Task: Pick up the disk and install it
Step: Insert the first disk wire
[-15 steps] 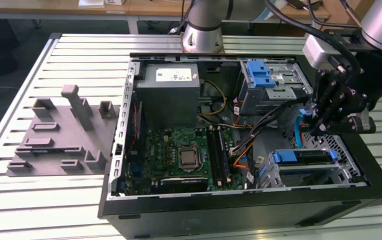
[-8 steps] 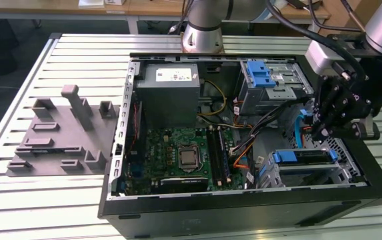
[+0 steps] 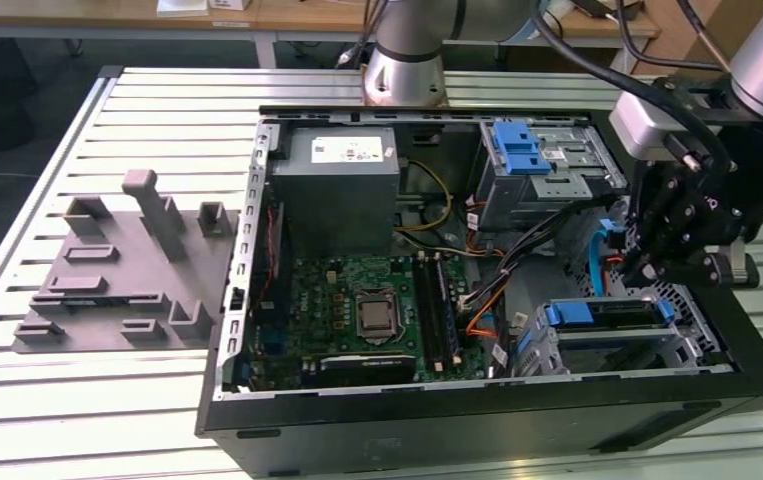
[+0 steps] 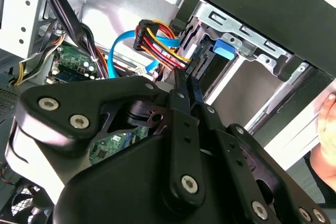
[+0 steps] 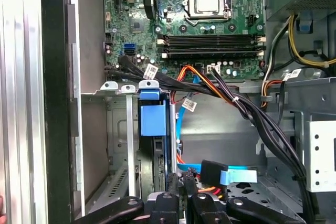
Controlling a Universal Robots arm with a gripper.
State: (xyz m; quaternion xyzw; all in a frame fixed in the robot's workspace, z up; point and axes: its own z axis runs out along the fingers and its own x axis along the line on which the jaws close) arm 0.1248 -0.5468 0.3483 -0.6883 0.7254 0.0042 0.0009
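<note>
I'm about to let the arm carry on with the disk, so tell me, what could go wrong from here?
1. The gripper is close to the blue data cable and the coloured power leads; it might snag or pinch them.
2. The disk sits in the drive cage; if it is skewed, pushing could jam it.
3. A hand rests at the case edge and could be struck.

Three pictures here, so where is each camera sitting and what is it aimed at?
Exterior view: off the arm, above the table, looking down into the open computer case; shows the arm and gripper.
First wrist view: on the arm, facing the motherboard and drive cage; gripper shows.
Second wrist view: on the arm, behind the gripper linkage, facing the cables.
Both wrist views show the disk's blue tab.
</note>
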